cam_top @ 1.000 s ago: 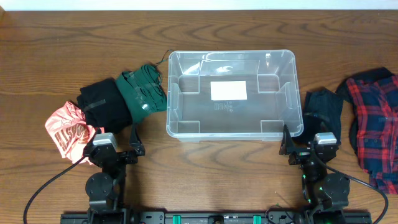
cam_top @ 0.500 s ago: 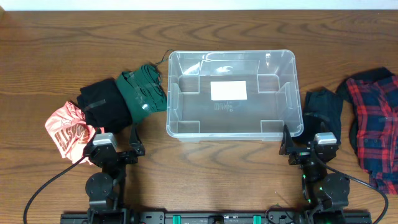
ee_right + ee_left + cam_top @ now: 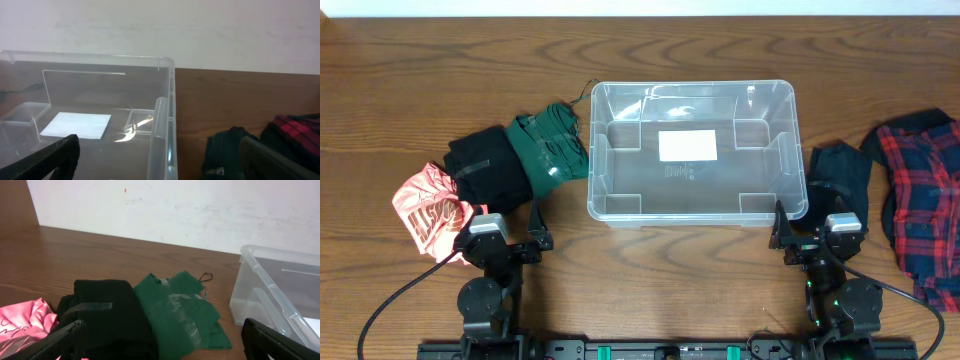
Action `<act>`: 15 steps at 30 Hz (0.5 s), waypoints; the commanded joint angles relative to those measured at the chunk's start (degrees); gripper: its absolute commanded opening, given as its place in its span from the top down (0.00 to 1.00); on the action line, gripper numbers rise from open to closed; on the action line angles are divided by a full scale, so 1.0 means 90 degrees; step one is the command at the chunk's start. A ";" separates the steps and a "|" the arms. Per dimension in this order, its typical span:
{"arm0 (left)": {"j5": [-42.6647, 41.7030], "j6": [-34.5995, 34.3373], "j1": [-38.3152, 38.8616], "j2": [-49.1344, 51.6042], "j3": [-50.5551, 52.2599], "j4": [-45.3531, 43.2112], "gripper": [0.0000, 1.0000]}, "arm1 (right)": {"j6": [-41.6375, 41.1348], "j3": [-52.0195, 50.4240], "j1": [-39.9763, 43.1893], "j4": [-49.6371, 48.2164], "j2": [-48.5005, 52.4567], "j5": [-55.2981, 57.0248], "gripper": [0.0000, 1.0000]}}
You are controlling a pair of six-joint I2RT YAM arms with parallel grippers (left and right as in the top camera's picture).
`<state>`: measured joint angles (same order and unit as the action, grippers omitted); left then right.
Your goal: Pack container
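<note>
Nothing has moved since a second ago. Overhead: the container (image 3: 692, 84) sits mid-bench (image 3: 640, 45), with a green garment (image 3: 552, 145) just beside its left wall, a black garment (image 3: 485, 165) next to that, and a plaid shirt (image 3: 920, 200) off to the right. Left wrist: your left jaws are spread, green garment ahead. Right wrist: right jaws are spread, container wall ahead.

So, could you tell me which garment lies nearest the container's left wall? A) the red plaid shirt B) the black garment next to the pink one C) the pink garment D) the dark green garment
D: the dark green garment lies beside the left wall of the container; the black garment and pink garment sit farther out, the red plaid shirt on the right.
</note>
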<state>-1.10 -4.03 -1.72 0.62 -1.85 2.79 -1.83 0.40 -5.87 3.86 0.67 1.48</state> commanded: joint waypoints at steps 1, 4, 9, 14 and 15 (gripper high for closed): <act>0.0056 0.0041 0.0022 -0.0041 0.0177 0.0134 0.02 | 0.0119 -0.0010 -0.0058 0.0027 -0.0032 0.0019 0.01; 0.0056 0.0041 0.0022 -0.0041 0.0177 0.0134 0.02 | 0.0119 -0.0010 -0.0058 0.0024 -0.0032 0.0019 0.01; 0.0051 0.0041 0.0022 -0.0041 0.0177 0.0131 0.02 | 0.0119 -0.0010 -0.0058 0.0027 -0.0032 0.0019 0.01; 0.0053 0.0041 0.0022 -0.0041 0.0177 0.0131 0.02 | 0.0117 -0.0010 -0.0058 0.0027 -0.0032 -0.0027 0.01; 0.0053 0.0041 0.0022 -0.0041 0.0180 0.0131 0.02 | 0.0117 -0.0010 -0.0058 0.0027 -0.0032 -0.0027 0.01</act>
<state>-1.10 -4.03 -1.72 0.62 -1.85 2.79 -1.83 0.40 -5.87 3.86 0.67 1.45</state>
